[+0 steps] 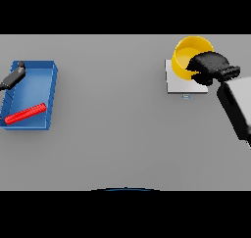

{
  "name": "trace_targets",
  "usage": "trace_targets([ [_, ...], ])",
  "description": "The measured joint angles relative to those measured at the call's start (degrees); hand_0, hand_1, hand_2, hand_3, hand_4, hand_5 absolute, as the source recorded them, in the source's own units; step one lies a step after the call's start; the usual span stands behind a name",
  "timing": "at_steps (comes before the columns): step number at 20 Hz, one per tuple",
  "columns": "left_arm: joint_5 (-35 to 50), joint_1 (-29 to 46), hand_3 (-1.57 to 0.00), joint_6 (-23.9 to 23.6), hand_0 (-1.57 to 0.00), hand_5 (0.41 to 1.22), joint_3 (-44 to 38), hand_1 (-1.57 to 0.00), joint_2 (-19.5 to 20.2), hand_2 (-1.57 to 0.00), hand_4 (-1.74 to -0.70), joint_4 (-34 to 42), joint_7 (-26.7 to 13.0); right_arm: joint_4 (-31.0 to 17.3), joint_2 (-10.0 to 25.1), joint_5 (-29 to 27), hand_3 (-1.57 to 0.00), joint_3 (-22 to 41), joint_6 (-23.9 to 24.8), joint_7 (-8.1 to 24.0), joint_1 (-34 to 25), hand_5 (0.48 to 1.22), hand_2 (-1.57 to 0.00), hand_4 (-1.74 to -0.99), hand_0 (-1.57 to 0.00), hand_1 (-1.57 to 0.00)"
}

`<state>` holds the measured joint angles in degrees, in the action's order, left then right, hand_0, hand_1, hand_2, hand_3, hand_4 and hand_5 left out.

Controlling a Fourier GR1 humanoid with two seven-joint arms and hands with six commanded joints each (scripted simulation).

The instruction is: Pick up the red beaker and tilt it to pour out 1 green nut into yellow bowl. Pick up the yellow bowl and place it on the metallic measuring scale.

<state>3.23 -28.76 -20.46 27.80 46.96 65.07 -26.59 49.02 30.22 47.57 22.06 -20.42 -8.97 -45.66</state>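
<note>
One yellow bowl [188, 56] on one scale [181, 83], far right of tabletop [112, 129]; right hand [210, 68] curled on its rim. One blue tray [49, 92] at left edge holds one red beaker [25, 113]; left hand [14, 76] over it, fingers unclear. Wide bare middle.

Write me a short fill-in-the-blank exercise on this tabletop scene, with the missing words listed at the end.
1. The yellow bowl sits on the ____.
2. The right hand grips the bowl's ____.
3. The red beaker lies inside the ____ tray.
4. The left hand shows at that tray's ____ edge.

Missing words: scale; rim; blue; far
</note>
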Motion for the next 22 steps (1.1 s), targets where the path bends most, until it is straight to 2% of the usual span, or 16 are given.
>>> trace_targets([
  [3,0.02,0.29,0.00,0.31,0.00,0.676,0.00,0.00,0.30,0.00,-0.72,0.22,0.83,-2.98,-0.91,0.39,-1.33,-0.17,1.12,-0.32,-0.11,1.221,-1.38,-1.741,-1.57,-1.57],
  [6,-0.06,0.04,0.00,0.39,0.00,0.673,0.08,0.00,0.09,0.00,-0.73,0.00,0.54,-4.51,-1.42,-0.21,-1.40,-0.65,2.12,-2.84,0.47,1.221,-1.34,-1.741,-1.57,-1.57],
  [7,-0.06,-0.73,0.00,0.83,0.00,0.671,-0.07,0.00,0.28,0.00,-0.72,-0.38,0.28,-4.85,-1.26,-0.20,-1.44,-0.85,2.69,-3.56,0.41,1.221,-1.34,-1.741,-1.56,-1.57],
  [9,-0.14,-0.52,0.00,0.76,0.00,0.668,0.08,0.00,0.05,0.00,-0.72,-0.61,0.62,-5.01,-2.11,-0.23,-1.45,-0.80,2.80,-2.87,0.55,1.221,-1.34,-1.741,-1.46,-1.57],
  [10,0.02,-0.38,0.00,0.74,0.00,0.667,-0.10,0.00,0.41,0.00,-0.72,-0.14,0.53,-5.39,-2.43,-0.25,-1.39,-0.96,2.37,-2.06,-0.05,1.221,-1.38,-1.734,-1.45,-1.50],
  [12,-0.10,-0.53,0.00,0.61,0.00,0.671,0.08,0.00,0.19,0.00,-0.72,0.00,0.18,-5.37,-2.57,-0.55,-1.10,-1.41,2.28,-2.11,-0.22,1.221,-1.45,-1.737,-1.49,-1.48],
  [13,-0.16,-0.57,0.00,0.62,0.00,0.671,0.07,0.00,-0.07,0.00,-0.72,-0.77,0.47,-5.33,-2.42,-0.76,-0.99,-1.52,2.16,-2.74,0.12,1.221,-1.29,-1.688,-1.44,-1.34],
  [14,-0.50,-0.55,0.00,0.42,0.00,0.668,0.40,0.00,-0.29,0.00,-0.72,-0.68,0.53,-4.72,-2.63,-0.90,-0.89,-1.67,1.50,-1.63,0.29,1.149,-1.09,-1.657,-1.23,-1.10],
  [15,-0.78,-0.54,0.00,0.48,0.00,0.668,0.71,0.00,-0.34,0.00,-0.72,-0.51,0.39,-4.29,-2.25,-0.86,-0.80,-1.47,1.15,-2.02,0.56,1.080,-0.92,-1.629,-0.99,-0.88],
  [17,-0.44,-0.42,0.00,0.21,0.00,0.666,0.18,0.00,-0.13,0.00,-0.72,-0.50,0.70,-4.49,-1.76,0.00,-0.66,-0.69,0.22,-1.51,0.51,0.987,-0.66,-1.593,-0.63,-0.56],
  [19,-0.09,-0.46,0.00,0.24,0.00,0.663,0.10,0.00,-0.46,0.00,-0.72,-0.37,0.58,-5.13,-1.50,0.93,-0.55,0.15,0.01,-2.32,-0.22,0.929,-0.46,-1.567,-0.41,-0.36],
  [22,-0.64,-1.37,0.00,0.15,0.00,0.664,0.45,0.00,-1.00,0.00,-0.72,-1.20,0.03,-5.96,-1.31,1.37,-0.43,0.71,0.56,-5.06,-1.12,0.876,-0.24,-1.552,-0.21,-0.18],
])
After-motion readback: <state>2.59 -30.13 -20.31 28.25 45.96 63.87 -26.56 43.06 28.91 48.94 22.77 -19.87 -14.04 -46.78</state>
